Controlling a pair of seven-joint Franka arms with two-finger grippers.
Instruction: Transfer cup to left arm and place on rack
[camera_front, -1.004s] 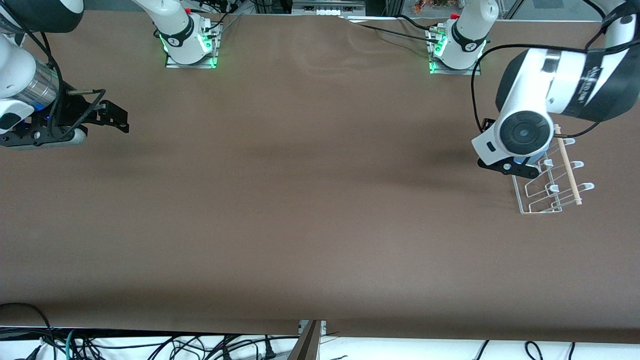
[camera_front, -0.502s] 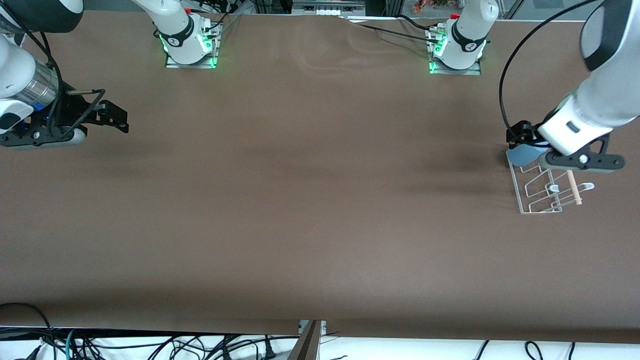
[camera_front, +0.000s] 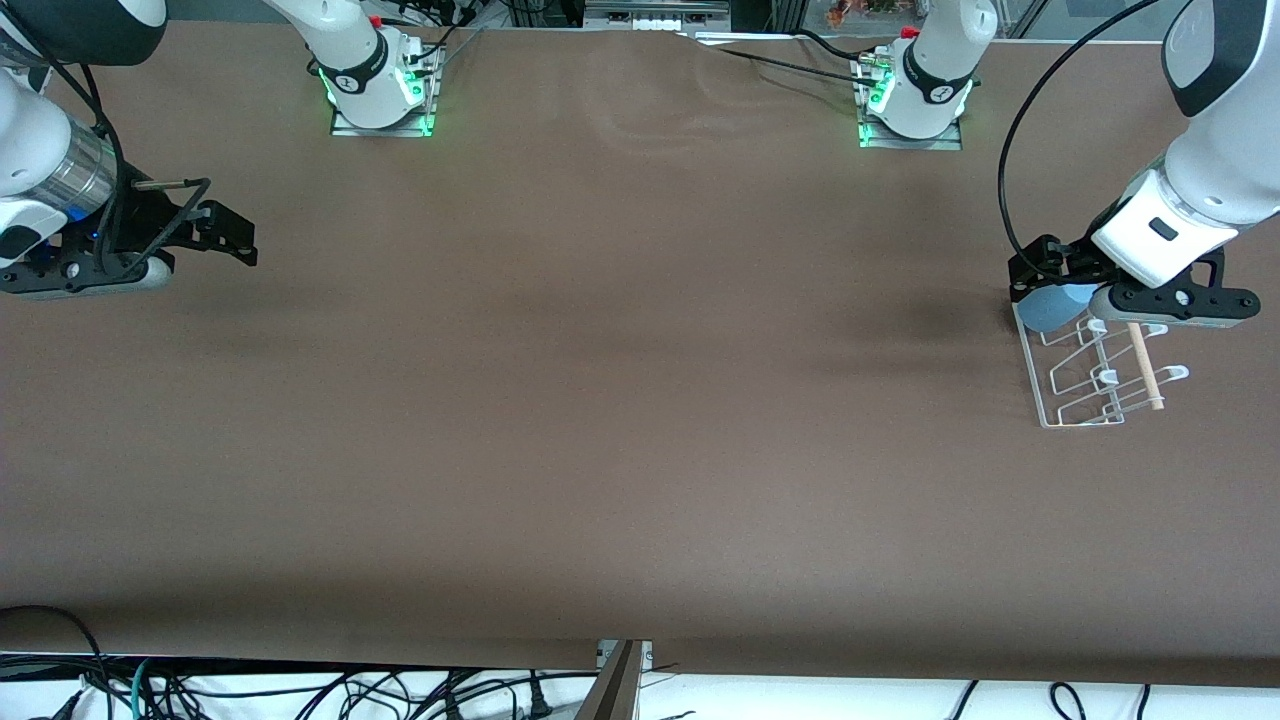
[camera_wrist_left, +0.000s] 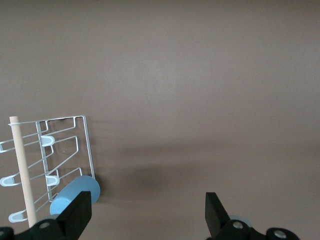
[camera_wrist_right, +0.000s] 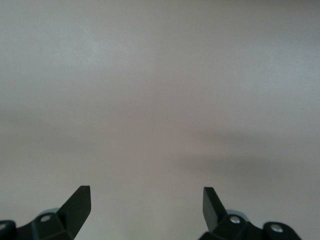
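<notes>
The light-blue cup (camera_front: 1048, 306) rests at the end of the white wire rack (camera_front: 1038, 388) that is farthest from the front camera, at the left arm's end of the table. In the left wrist view the cup (camera_wrist_left: 75, 196) sits at the rack's corner (camera_wrist_left: 88, 145), beside one finger and not between the two. My left gripper (camera_front: 1165, 303) hovers over that end of the rack, open and empty (camera_wrist_left: 147, 202). My right gripper (camera_front: 240, 240) waits open and empty at the right arm's end of the table, over bare table (camera_wrist_right: 146, 195).
A light wooden dowel (camera_front: 1142, 365) runs along the rack's outer side. The left arm's black cable (camera_front: 1005, 200) loops above the table near the rack. The table edge lies close to the rack at the left arm's end.
The left arm's forearm has swung off the rack toward the table's end, uncovering the cup. The left gripper has shifted slightly away from the bases. The cup stays on the rack. The right arm is still.
</notes>
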